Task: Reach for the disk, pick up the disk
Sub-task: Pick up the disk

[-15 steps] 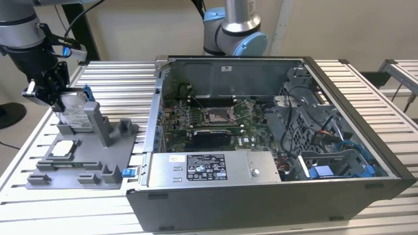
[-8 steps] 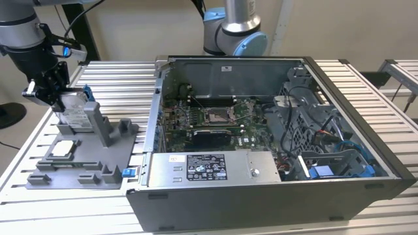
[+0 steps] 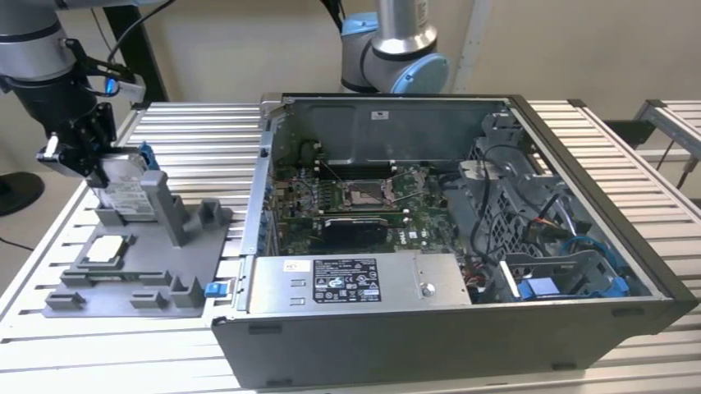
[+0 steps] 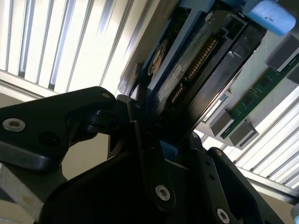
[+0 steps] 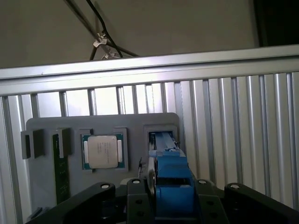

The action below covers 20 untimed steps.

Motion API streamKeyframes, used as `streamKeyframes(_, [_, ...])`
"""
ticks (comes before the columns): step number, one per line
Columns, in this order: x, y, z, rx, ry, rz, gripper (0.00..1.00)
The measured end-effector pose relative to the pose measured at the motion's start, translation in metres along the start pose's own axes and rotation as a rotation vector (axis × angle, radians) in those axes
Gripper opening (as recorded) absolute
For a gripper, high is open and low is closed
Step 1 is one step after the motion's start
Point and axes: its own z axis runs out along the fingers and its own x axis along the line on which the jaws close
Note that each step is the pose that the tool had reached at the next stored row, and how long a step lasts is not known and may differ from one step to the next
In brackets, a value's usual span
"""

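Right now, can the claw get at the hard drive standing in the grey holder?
Likely yes: the claw sits over the hard drive's top edge, straddling its blue bracket, with nothing between them.

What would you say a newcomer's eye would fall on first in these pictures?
First, the open computer case, its boards and cables exposed, taking up the middle and the exterior view's right of the slatted metal table. Next, at the exterior view's left, the arm's hand sits at the top of the disk, which stands upright in a grey holder. A square chip lies flat on that holder nearby.
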Motion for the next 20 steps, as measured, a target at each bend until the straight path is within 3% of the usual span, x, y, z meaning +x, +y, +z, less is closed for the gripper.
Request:
streamKeyframes(11, [-0.0005,0.0005,-0.0137,0.0001,-0.0001,0.000,0.00])
streamKeyframes(20, [-0.0006,0.0007,-0.0196,0.0001,-0.0001,0.000,0.00])
